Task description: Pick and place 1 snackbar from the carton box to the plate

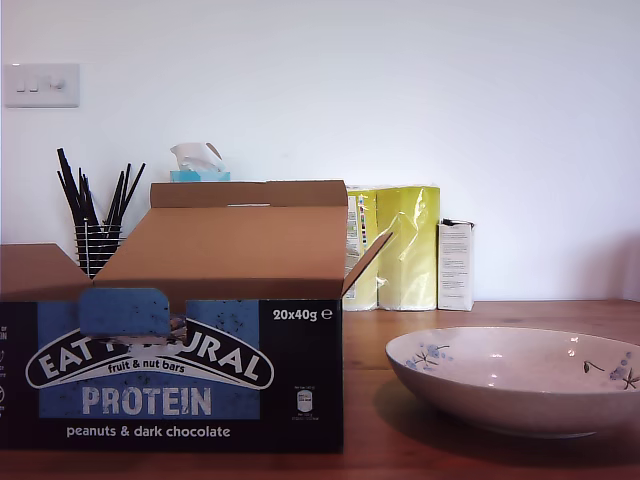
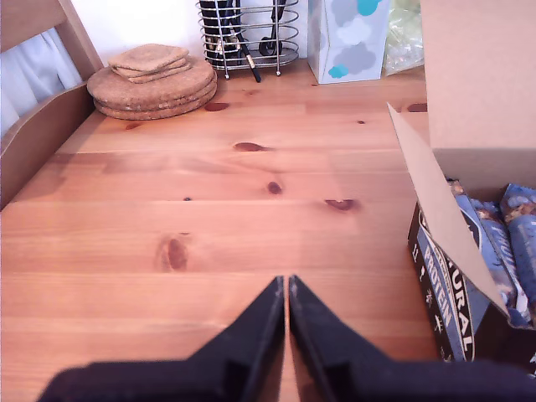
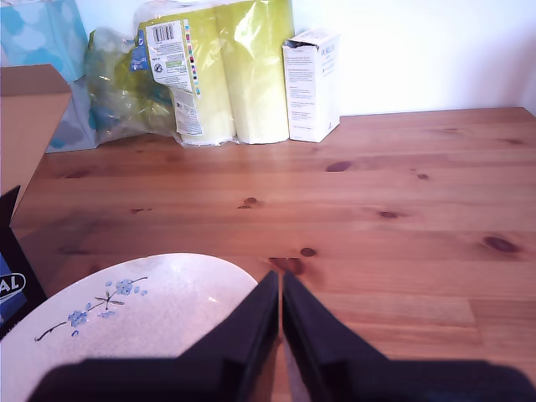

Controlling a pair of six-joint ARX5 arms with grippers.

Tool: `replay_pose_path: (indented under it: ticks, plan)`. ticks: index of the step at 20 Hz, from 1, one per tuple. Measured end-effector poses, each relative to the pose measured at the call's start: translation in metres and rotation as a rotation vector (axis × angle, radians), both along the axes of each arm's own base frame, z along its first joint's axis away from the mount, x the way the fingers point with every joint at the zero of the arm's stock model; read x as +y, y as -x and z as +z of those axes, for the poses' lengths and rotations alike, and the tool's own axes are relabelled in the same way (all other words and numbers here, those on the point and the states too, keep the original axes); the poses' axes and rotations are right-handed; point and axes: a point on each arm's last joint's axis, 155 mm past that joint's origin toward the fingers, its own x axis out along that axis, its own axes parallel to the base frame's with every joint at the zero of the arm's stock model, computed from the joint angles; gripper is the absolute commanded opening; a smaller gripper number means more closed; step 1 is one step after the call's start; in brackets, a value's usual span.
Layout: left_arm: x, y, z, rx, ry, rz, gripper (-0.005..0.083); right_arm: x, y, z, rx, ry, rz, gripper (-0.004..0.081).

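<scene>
Risk at pick, with count of items on table.
Flaps of the carton box (image 1: 180, 360), at the exterior view's left, stand open and could snag a descending arm; snackbar wrappers (image 2: 502, 251) lie packed inside (three or so visible; slippery, so two may lift). One box, one plate (image 1: 520, 385) at that view's right, empty, one yellow package (image 3: 218, 75), one white carton (image 3: 311, 84). My first gripper (image 2: 287, 289) and my second gripper (image 3: 279, 285) each have jaws together, holding nothing.

yellow packages (image 1: 398, 247), white carton (image 1: 456, 265), tissue box (image 2: 346, 38), cork mats (image 2: 152, 79).
</scene>
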Motion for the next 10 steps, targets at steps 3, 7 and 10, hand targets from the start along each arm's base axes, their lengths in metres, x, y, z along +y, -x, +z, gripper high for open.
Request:
replay_pose_path:
  ticks: [3, 7, 10]
  plan:
    - [-0.0098, 0.0, -0.0001, 0.001, 0.017, -0.05, -0.0019, 0.0, 0.0, 0.0, 0.0, 0.0, 0.0, -0.0013]
    - [-0.0099, 0.0, -0.0001, 0.0, 0.016, -0.051, -0.0019, 0.0, 0.0, 0.0001, 0.0, 0.0, 0.0, -0.0013]
    - [-0.0119, -0.0028, 0.0097, -0.04, 0.021, -0.061, -0.0019, 0.0001, -0.0013, 0.009, -0.036, -0.003, 0.0, -0.0013]
